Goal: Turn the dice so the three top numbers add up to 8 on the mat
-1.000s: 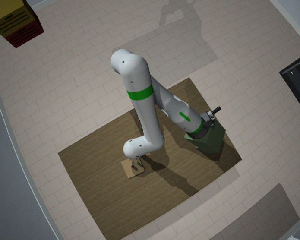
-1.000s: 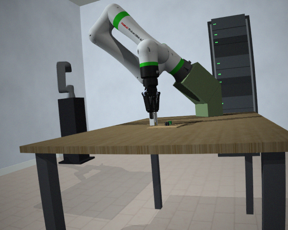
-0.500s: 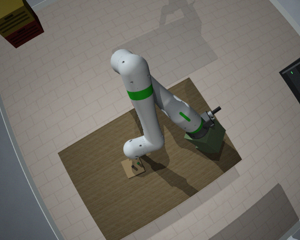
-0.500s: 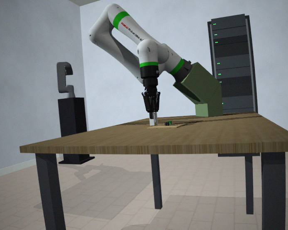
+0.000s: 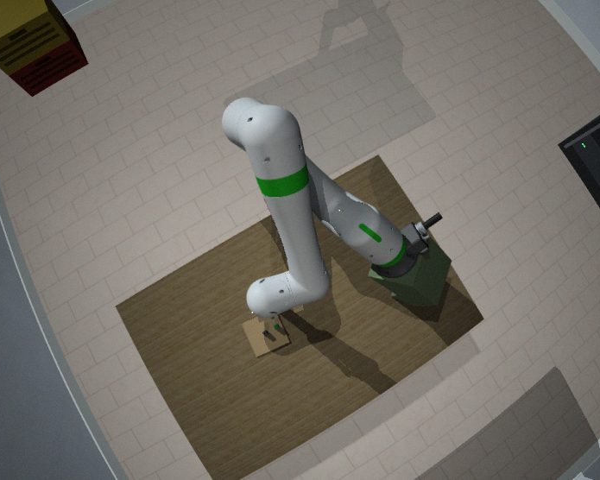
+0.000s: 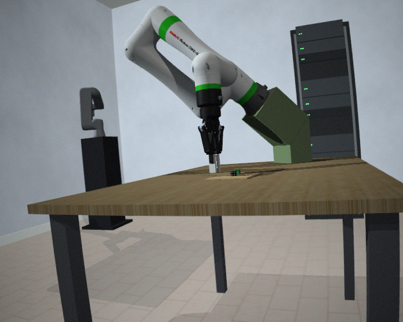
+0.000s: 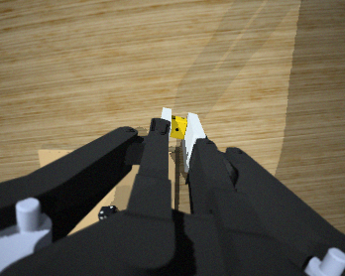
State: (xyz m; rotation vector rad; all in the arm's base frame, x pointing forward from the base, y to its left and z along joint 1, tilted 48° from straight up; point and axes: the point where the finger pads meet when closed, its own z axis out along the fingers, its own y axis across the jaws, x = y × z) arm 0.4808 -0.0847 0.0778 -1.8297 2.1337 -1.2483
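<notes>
My gripper (image 7: 176,125) points down at the far edge of the tan mat (image 5: 265,336) and is shut on the yellow die (image 7: 177,126), which sits between the white fingertip pads. In the side view the fingertips (image 6: 214,168) stand just above the mat (image 6: 229,177). A black die (image 6: 232,173) and a green die (image 6: 238,171) lie on the mat to the right of the gripper. The black die also shows in the wrist view (image 7: 106,212), and both show from above, black (image 5: 266,333) and green (image 5: 276,326). I cannot read the dice's top numbers.
The arm's green base (image 5: 419,275) stands at the table's back right. A dark server rack (image 6: 325,90) stands behind the table, and a black pedestal (image 6: 101,172) with a grey object stands at the left.
</notes>
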